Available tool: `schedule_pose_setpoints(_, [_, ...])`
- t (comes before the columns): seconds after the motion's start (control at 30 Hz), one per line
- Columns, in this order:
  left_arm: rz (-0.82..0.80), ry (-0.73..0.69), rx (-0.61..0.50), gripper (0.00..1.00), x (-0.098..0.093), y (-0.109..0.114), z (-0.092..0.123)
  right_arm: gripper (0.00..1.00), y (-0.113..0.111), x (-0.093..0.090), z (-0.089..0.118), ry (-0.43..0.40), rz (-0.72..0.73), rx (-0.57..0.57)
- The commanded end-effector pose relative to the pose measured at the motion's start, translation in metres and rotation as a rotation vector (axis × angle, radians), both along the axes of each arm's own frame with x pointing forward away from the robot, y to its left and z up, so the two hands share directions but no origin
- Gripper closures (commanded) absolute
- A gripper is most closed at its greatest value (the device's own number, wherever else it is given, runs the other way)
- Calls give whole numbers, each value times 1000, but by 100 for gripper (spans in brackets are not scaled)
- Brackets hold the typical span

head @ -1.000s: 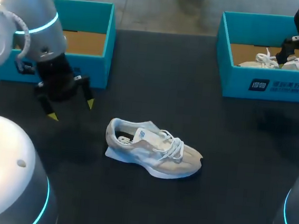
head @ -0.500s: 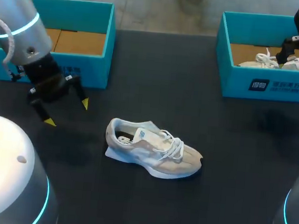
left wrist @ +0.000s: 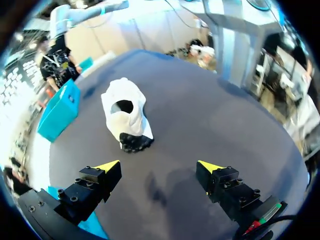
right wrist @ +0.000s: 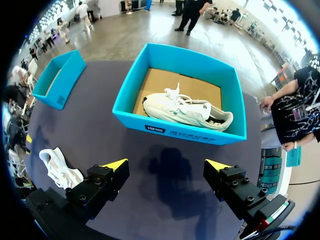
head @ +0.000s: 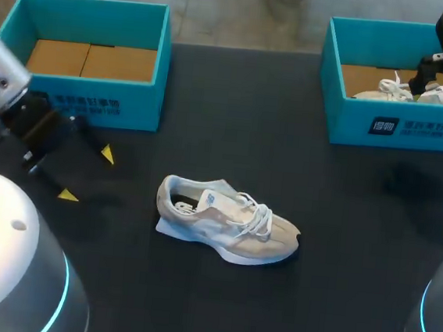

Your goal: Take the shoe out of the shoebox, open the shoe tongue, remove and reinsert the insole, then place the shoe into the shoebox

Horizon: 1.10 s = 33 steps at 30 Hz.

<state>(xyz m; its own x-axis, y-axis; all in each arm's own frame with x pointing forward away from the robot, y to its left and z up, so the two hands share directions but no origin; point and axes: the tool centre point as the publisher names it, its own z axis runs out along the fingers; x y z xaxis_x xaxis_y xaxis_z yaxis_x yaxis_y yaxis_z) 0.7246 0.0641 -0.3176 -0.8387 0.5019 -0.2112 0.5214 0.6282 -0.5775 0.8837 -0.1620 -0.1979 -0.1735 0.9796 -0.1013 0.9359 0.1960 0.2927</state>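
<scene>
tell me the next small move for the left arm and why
Probably bring the left gripper toward the shoe, aiming at its collar: it lies on the table, laced up, and the gripper sits open off to its side, holding nothing.

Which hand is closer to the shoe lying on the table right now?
Left. The left hand is open off the heel end of the shoe, not touching; the right hand hangs far off by the right shoebox.

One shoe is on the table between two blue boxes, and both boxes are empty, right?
Not quite. One shoe is on the table between two blue boxes, but only the left box is empty. The right box has another white shoe in it, as the right wrist view shows.
</scene>
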Motion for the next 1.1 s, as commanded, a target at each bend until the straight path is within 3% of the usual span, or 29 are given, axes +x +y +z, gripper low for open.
schedule_pose_setpoints(0.03, [100, -24, -106, 0, -5, 8, -13, 0, -1, 0, -1, -1, 2, 2])
schedule_pose_setpoints(0.67, [303, 192, -301, 0, -10, 13, -33, 0, -1, 0, -1, -1, 2, 2])
schedule_pose_setpoints(1.1, [499, 275, -412, 0, -3, 23, -62, 0, -1, 0, -1, -1, 2, 2])
